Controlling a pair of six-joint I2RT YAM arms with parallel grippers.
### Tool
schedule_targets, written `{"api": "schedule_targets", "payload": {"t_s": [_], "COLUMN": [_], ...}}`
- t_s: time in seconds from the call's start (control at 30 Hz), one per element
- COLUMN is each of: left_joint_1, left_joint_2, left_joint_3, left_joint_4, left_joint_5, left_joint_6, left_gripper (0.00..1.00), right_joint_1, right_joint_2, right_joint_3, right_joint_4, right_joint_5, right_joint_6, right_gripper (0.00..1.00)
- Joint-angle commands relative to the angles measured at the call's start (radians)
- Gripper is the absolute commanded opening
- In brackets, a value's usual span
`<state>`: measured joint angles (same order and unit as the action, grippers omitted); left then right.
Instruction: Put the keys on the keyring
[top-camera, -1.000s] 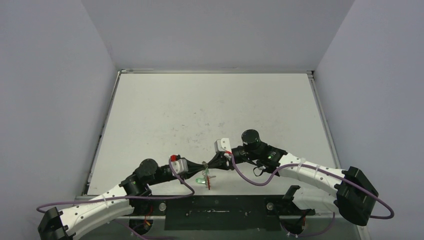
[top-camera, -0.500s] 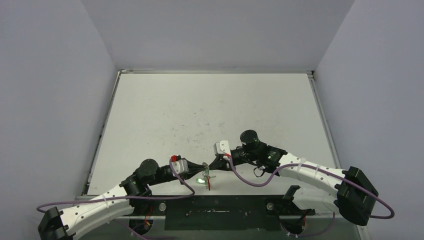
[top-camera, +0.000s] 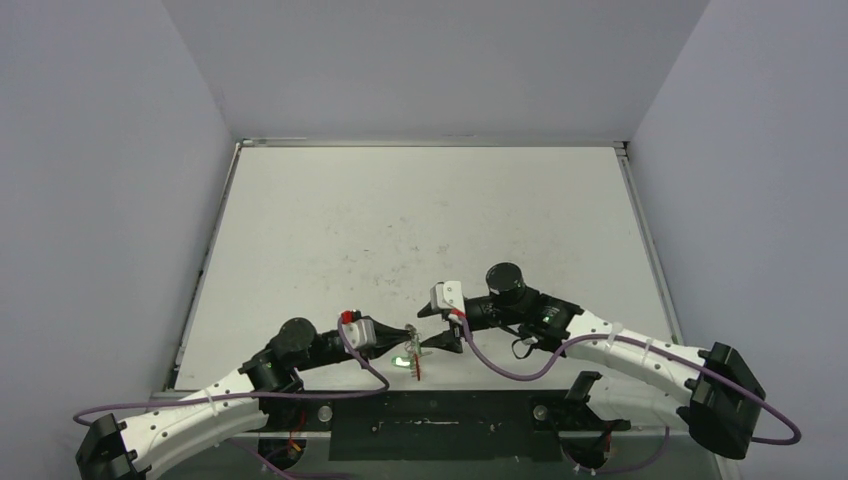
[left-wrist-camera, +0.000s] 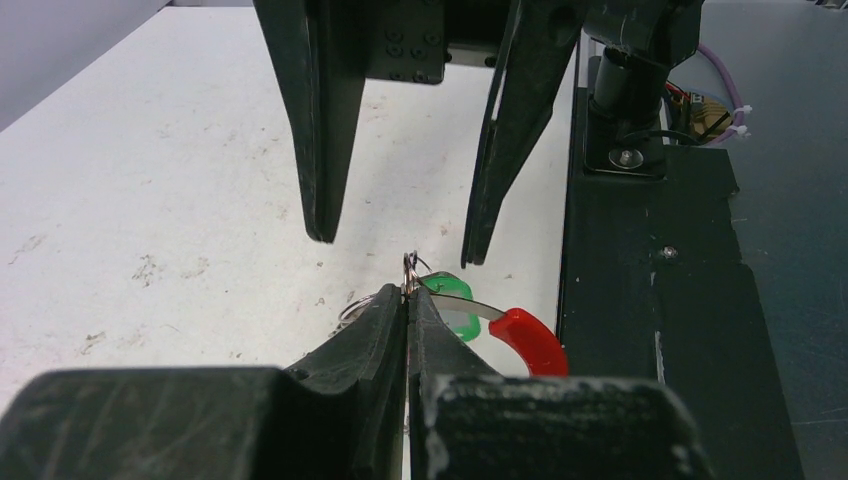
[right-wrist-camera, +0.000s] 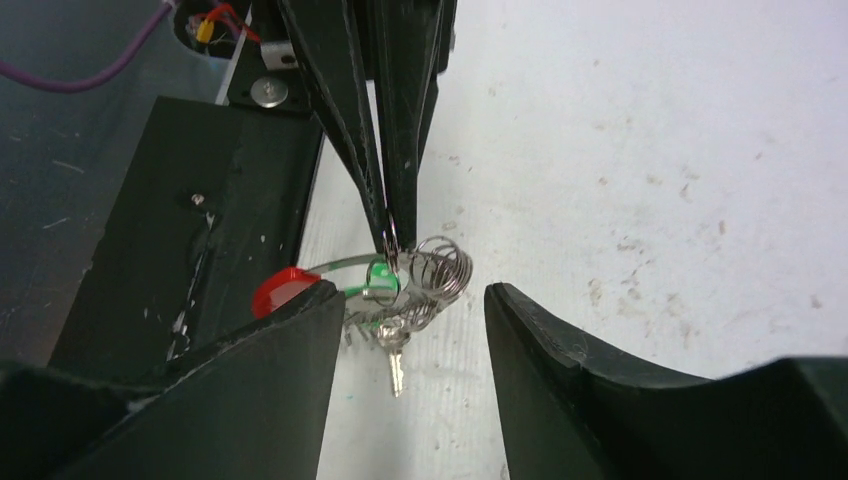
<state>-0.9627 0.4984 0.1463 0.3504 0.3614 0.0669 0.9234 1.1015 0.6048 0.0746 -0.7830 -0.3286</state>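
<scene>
Right now the left claw (left-wrist-camera: 406, 292) is pinched tight on a thin wire loop of the keys (right-wrist-camera: 397, 368), and the bunch hangs from its tip. The green tag (right-wrist-camera: 380, 278) and the keyring (right-wrist-camera: 283, 291) sit just under that tip. The right claw (right-wrist-camera: 415, 292) is spread apart, one finger on each side of the tip, touching nothing. The pinch is tiny, so a bump from the right claw could knock the loop free and drop everything onto the surface (right-wrist-camera: 650, 150). It could also grab the wrong wire, because the wire coils (right-wrist-camera: 442, 265) crowd close beside the tip.
</scene>
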Motion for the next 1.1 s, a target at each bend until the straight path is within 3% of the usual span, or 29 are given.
{"api": "schedule_targets", "payload": {"t_s": [0.0, 0.13, 0.4, 0.53, 0.7, 0.97, 1.0, 1.07], "left_joint_1": [-0.004, -0.004, -0.004, -0.004, -0.004, -0.004, -0.004, -0.004], "left_joint_2": [-0.006, -0.003, 0.002, -0.003, -0.003, -0.007, -0.011, -0.023], "left_joint_3": [0.015, 0.017, 0.021, 0.021, 0.022, 0.031, 0.034, 0.043], "left_joint_4": [0.081, 0.086, 0.087, 0.082, 0.081, 0.057, 0.049, 0.014], "left_joint_5": [0.015, 0.014, 0.019, 0.019, 0.016, 0.010, 0.006, 0.002], "left_joint_6": [0.005, 0.007, 0.010, 0.010, 0.017, 0.024, 0.026, 0.035], "left_gripper": [0.00, 0.00, 0.00, 0.00, 0.00, 0.00, 0.02, 0.18], "right_joint_1": [0.027, 0.047, 0.057, 0.056, 0.057, 0.055, 0.055, 0.057], "right_joint_2": [-0.081, -0.072, -0.005, -0.009, -0.019, -0.037, -0.039, -0.034], "right_joint_3": [-0.008, -0.005, 0.016, 0.010, 0.023, 0.032, 0.044, 0.081], "right_joint_4": [0.135, 0.151, 0.125, 0.108, 0.066, 0.032, 0.007, -0.086], "right_joint_5": [0.039, 0.042, 0.045, 0.082, 0.100, 0.109, 0.121, 0.152], "right_joint_6": [0.035, 0.033, 0.017, 0.001, -0.017, -0.019, -0.019, -0.020], "right_gripper": [0.56, 0.53, 0.36, 0.17, 0.01, 0.00, 0.00, 0.00]}}
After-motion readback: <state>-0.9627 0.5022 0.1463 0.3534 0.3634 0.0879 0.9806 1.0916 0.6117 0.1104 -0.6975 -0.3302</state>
